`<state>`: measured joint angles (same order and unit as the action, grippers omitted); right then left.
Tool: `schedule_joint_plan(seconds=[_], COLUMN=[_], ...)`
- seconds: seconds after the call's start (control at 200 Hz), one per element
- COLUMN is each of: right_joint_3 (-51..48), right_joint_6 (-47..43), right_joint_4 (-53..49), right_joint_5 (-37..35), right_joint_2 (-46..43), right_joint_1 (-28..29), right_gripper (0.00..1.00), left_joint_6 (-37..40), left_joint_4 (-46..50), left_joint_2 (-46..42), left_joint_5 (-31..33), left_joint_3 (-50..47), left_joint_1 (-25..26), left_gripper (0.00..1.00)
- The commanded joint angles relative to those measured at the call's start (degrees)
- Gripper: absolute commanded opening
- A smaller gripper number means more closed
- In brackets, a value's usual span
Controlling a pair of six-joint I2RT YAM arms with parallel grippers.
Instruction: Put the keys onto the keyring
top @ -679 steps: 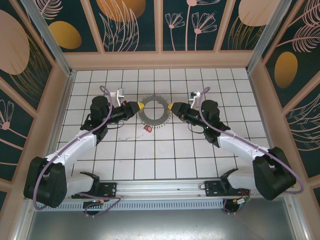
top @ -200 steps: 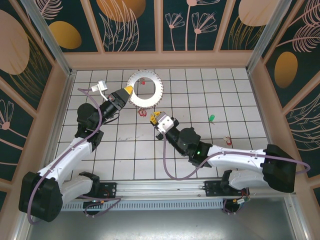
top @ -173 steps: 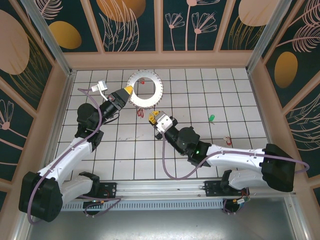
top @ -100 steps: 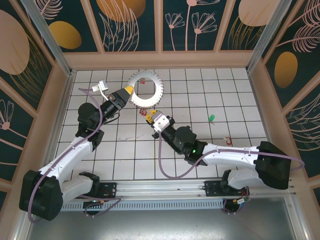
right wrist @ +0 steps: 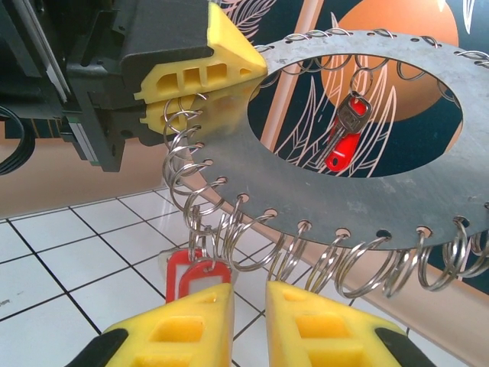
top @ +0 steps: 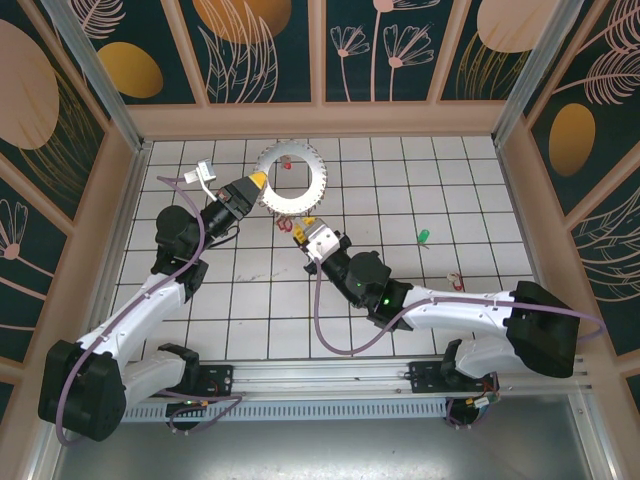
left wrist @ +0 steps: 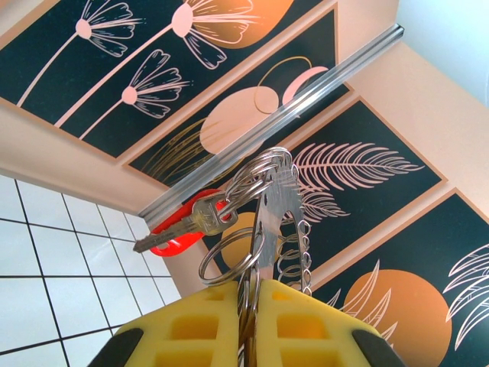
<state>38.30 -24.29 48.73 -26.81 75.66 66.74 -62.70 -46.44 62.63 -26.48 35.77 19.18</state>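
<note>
The keyring (right wrist: 367,191) is flat sheet metal, dull grey and smooth; the wire loops (right wrist: 229,229) along its rim are bright, shiny steel. The key (right wrist: 350,115) is silvery metal with a glossy red plastic tag (right wrist: 339,154). My yellow pads (right wrist: 183,336) look matt, like moulded plastic.

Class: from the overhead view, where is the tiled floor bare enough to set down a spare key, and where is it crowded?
Free: far-right tiles between the keyring, right wall and green key; near-middle tiles between the left arm and right arm. Crowded: at the keyring, where the left tool clamps its rim and the right tool sits close beside it.
</note>
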Motion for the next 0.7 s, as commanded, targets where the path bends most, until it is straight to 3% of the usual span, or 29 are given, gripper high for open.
schedule_joint_plan(seconds=[0.0,0.696], right_joint_3=[-0.05,-1.39], right_joint_6=[1.18,2.06], right_joint_4=[2.55,3.12], right_joint_5=[-0.36,-1.09], right_joint_2=[-1.83,-2.75], right_joint_1=[-0.44,-0.4], right_gripper=[0.19,0.19], left_joint_6=[-1.12,-1.82], left_joint_4=[-4.17,-4.64], left_joint_2=[-0.6,-0.66], left_joint_5=[0.11,0.56], left_joint_3=[-0.22,-0.22], left_joint_1=[0.16,0.16], left_gripper=[0.0,0.0])
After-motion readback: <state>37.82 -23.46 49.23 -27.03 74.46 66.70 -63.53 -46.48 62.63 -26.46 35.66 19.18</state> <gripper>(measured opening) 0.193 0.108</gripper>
